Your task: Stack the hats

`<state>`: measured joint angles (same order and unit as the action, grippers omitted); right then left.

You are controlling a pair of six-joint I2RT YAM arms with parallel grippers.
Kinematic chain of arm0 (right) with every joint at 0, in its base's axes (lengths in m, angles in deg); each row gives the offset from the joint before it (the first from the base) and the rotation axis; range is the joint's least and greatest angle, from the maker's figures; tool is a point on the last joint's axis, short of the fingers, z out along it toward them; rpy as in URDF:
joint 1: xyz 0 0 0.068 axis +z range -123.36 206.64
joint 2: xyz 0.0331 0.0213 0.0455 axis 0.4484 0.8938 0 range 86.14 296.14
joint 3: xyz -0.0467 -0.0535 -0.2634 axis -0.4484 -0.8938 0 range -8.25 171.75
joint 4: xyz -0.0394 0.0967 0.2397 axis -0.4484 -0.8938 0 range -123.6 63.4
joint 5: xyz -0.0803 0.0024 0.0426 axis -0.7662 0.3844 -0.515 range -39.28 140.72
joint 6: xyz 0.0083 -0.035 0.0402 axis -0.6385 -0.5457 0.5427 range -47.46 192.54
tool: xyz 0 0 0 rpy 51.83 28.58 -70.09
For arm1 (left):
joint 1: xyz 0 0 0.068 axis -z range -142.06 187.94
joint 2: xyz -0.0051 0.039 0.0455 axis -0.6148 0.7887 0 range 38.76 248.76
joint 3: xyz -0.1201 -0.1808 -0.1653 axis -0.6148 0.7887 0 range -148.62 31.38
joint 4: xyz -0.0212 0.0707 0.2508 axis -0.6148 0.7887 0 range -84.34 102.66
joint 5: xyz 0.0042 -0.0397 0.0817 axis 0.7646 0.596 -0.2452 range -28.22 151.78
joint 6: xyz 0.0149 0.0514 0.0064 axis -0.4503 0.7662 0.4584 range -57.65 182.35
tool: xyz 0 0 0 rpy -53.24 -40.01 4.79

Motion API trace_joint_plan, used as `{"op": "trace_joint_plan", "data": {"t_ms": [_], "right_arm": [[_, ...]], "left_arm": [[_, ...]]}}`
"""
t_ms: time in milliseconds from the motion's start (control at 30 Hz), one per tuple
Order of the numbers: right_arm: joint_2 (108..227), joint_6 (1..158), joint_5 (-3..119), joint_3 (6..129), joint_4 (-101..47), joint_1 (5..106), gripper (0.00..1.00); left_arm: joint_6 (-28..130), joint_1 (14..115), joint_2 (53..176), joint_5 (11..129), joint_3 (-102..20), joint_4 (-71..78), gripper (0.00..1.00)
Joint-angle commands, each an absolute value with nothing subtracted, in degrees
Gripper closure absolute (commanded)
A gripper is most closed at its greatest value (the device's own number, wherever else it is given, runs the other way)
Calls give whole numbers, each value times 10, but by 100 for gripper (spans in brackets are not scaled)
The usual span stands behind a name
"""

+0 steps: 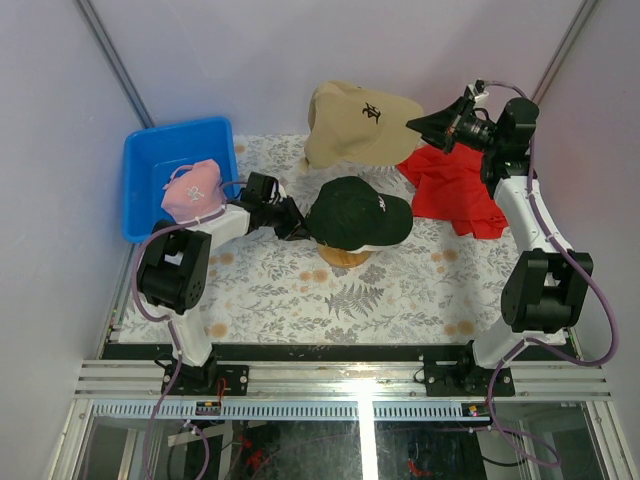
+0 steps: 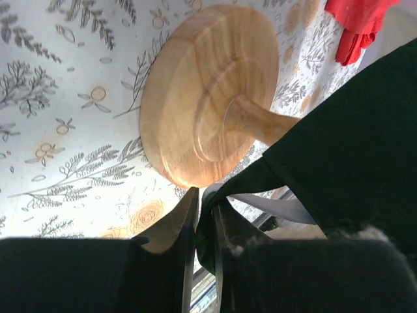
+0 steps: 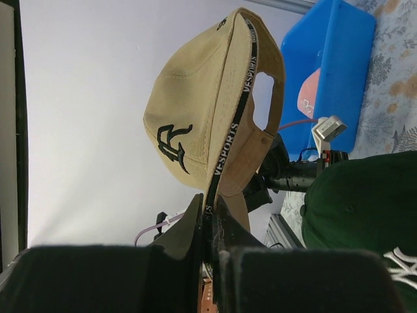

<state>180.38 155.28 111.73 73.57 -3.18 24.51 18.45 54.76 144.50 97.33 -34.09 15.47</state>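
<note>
Left gripper (image 2: 205, 201) pinches green cap (image 2: 352, 150); bin (image 1: 142, 160): pink cap (image 1: 192, 190).

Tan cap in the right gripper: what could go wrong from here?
The right gripper holds the tan cap only by a thin edge, so it may slip.
The left gripper pinches the rim of the dark green cap; a pull could drag it off the wooden stand or tip it.

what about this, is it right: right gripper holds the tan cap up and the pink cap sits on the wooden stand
No: the dark green cap sits on the wooden stand; the pink cap lies in the blue bin, as the top external view shows. The right gripper does hold the tan cap up.
</note>
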Motion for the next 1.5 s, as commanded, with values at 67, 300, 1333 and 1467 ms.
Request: {"op": "trace_joint_plan", "data": {"t_ms": [67, 300, 1333, 1467], "right_arm": [[1767, 1547, 1125, 720, -49, 261, 100], [1735, 1539, 1119, 649, -96, 299, 100], [1725, 1281, 1112, 523, -329, 250, 100], [1723, 1320, 1099, 489, -266, 250, 100]], "left_arm": [[177, 558, 1421, 954, -318, 135, 89], [177, 562, 1437, 953, -337, 135, 90], [180, 566, 1455, 960, -334, 127, 93], [177, 567, 1455, 960, -329, 122, 94]]}}
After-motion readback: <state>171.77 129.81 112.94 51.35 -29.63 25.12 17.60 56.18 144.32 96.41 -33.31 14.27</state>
